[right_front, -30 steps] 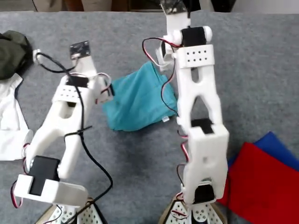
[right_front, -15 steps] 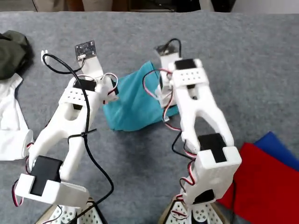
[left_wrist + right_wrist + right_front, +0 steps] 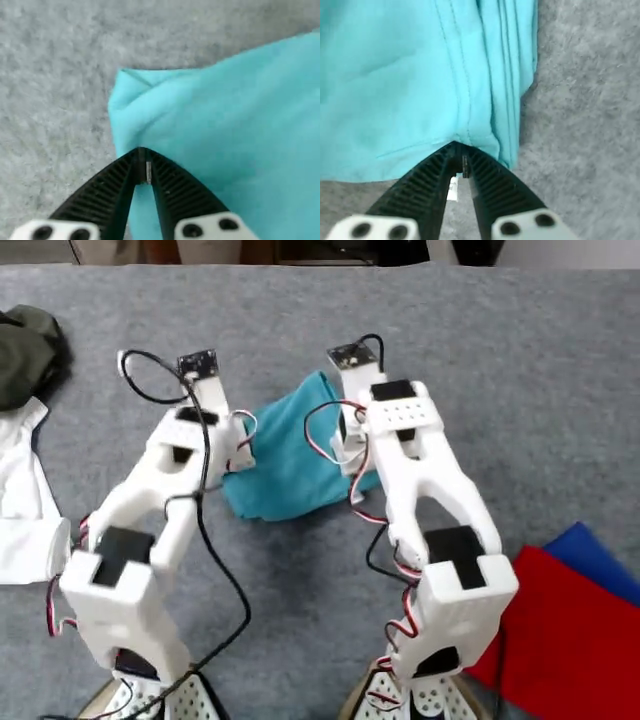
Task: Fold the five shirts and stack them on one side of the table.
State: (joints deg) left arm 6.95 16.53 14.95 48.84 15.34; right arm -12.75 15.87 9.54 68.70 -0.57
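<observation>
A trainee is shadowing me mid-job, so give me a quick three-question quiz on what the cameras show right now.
1. True or false: the red shirt partly covers the blue shirt.
2. The left tool and right tool both have their tips at which one? A. red shirt B. teal shirt C. blue shirt
3. Fill in: the right tool's jaws are ____.

Key: 1 true; 2 B; 3 shut.
</observation>
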